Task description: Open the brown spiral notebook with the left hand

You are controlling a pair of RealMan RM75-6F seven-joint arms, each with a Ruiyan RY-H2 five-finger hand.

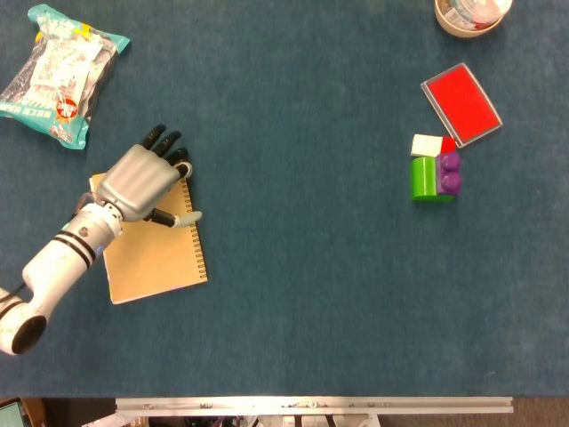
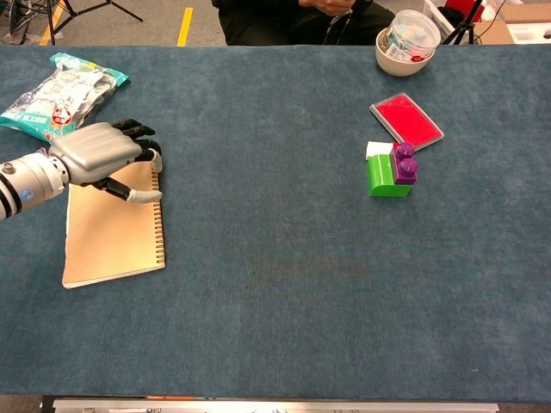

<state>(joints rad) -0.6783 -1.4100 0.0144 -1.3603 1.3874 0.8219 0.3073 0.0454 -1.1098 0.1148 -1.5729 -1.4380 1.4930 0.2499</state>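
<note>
The brown spiral notebook (image 1: 156, 262) (image 2: 112, 241) lies closed on the blue tablecloth at the left, its wire spine along its right edge. My left hand (image 1: 138, 182) (image 2: 95, 153) lies palm down over the notebook's top right corner, fingers spread. The dark fingertips reach past the top edge, and the thumb (image 1: 187, 216) sticks out across the spine. Nothing is gripped in it. My right hand shows in neither view.
A teal snack bag (image 1: 62, 71) (image 2: 60, 96) lies at the far left, just beyond the hand. At the right are a red flat box (image 1: 460, 103), a white block (image 1: 428, 144), a green block (image 1: 424, 178) with a purple one (image 1: 450, 173), and a bowl (image 1: 453, 29).
</note>
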